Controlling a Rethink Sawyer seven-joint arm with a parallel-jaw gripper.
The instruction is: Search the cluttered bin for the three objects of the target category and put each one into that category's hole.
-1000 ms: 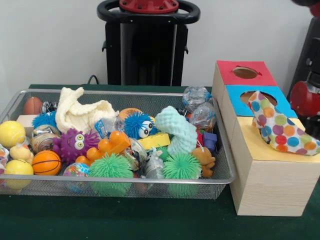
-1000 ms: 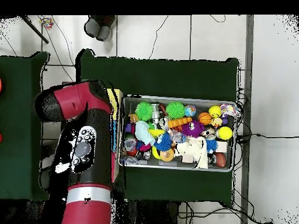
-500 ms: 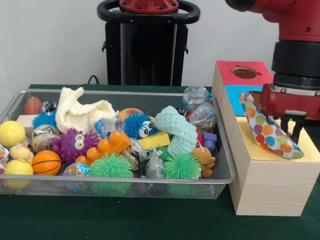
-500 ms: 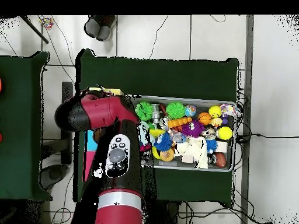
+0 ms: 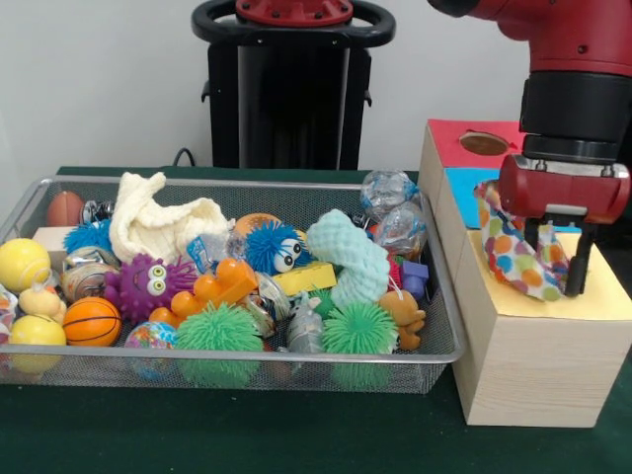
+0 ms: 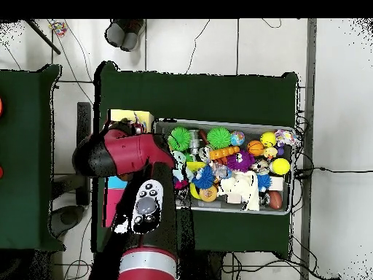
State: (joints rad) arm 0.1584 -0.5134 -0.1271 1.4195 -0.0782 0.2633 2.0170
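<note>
The gripper (image 5: 556,259) is seen lowered onto the yellow section (image 5: 602,292) of the wooden box (image 5: 523,355), its dark fingers (image 5: 579,259) set around the polka-dot sock (image 5: 515,252), which appears clamped between them and bunched against the box top. Just behind the gripper lies the blue section (image 5: 462,185), its hole mostly hidden by the wrist; farther back, the red section's hole (image 5: 484,143) is open. The step is judged best done by lifting the sock clear of the lid before it is carried back over the chosen hole, and by centring the cloth so no trailing end catches the rim. Beside the gripper, the mesh bin (image 5: 247,368) holds the remaining clutter.
</note>
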